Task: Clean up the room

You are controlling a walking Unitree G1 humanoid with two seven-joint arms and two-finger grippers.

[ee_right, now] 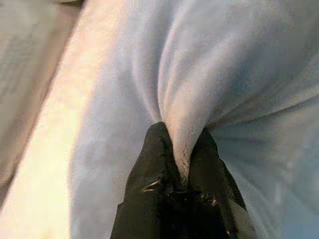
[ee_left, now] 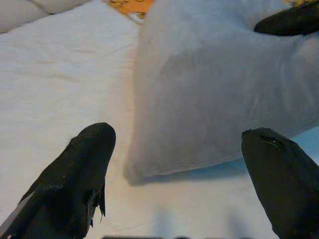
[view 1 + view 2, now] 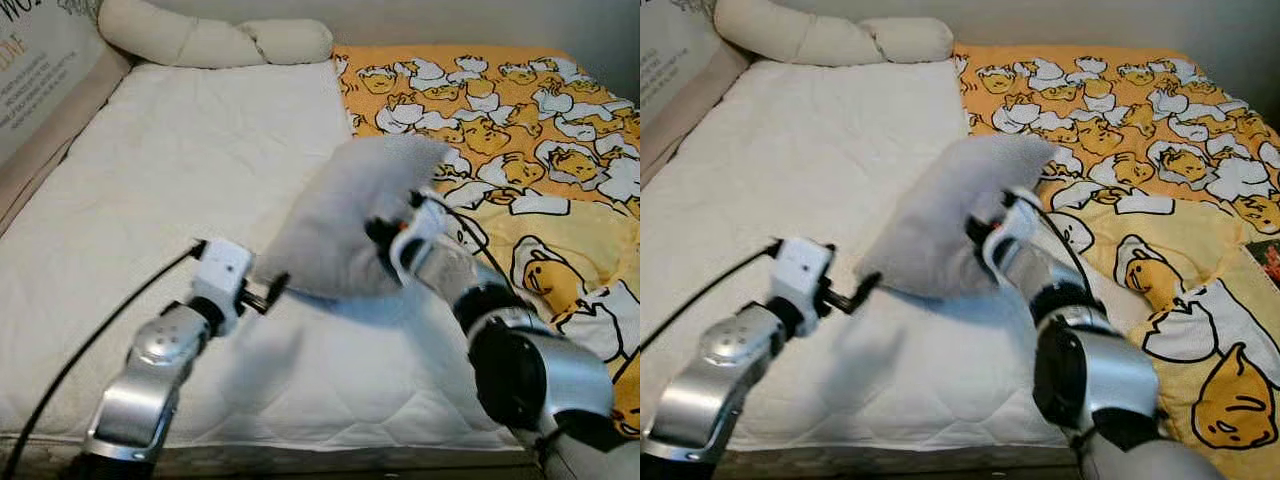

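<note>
head views: grey pillow [image 3: 340, 225] is lifted above the white mattress [image 3: 170, 180], beside the yellow duck blanket [image 3: 520, 130]; long cream bolster [image 3: 210, 38] lies at the bed's head.
left wrist view: left tool [image 2: 184, 174] has its fingers spread wide, just short of the pillow's lower corner.
right wrist view: right tool [image 1: 182, 157] is pinched tight on a fold of the pillow.

Two silver metal arms, rounded segments, dark black joints at elbow and shoulder. Left gripper [image 3: 268, 293]: white boxy wrist housing behind it, black cable running back from that housing along the forearm. Left fingers [image 2: 79, 174]: long, matte black, blunt-tipped, frayed edge on one. Right gripper [image 1: 182, 149]: black fingers; white wrist piece behind it with an orange-red mark, thin black cable.
</note>
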